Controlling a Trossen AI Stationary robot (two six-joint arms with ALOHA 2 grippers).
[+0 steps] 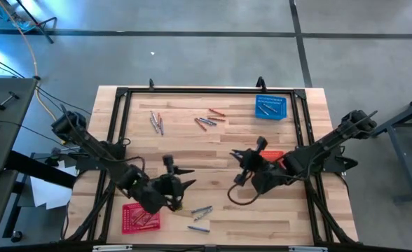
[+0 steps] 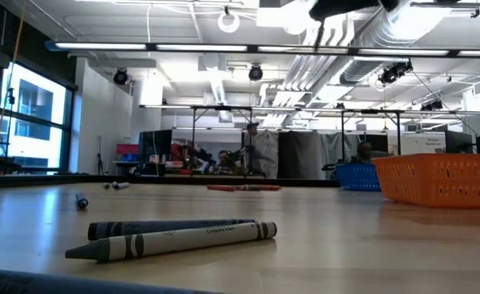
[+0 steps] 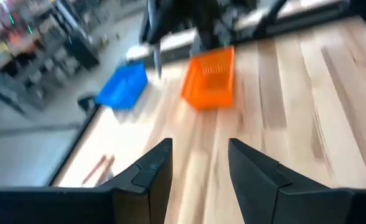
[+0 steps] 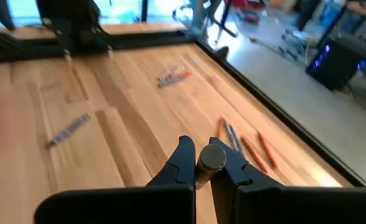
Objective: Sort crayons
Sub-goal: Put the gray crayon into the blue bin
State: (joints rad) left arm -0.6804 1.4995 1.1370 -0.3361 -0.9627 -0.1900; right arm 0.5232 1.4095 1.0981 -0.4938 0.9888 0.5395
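Loose red and grey-blue crayons lie on the wooden table in small groups at the far left (image 1: pixel 157 122), at the far middle (image 1: pixel 209 119) and near the front edge (image 1: pixel 200 211). Two grey ones (image 2: pixel 175 237) lie flat close to the low camera. My right gripper (image 1: pixel 242 165) is above the middle of the table, shut on a grey crayon (image 4: pixel 211 158). My left gripper (image 1: pixel 183 183) is above the table's front left. It is open and empty, as the left wrist view (image 3: pixel 198 152) shows. My right gripper pinches the grey crayon between its two fingers. The crayon's round butt end (image 4: pixel 211 157) faces the wrist camera, so the crayon lies roughly across the fingers. The rest of it is hidden behind that end and the fingertips. It is clear of the table.
A blue basket (image 1: pixel 270 106) holding crayons stands at the far right. A red basket (image 1: pixel 141 217) with crayons stands at the front left. An orange-red basket (image 1: pixel 274 157) sits partly under my right arm. A black frame (image 1: pixel 192 89) runs around the table.
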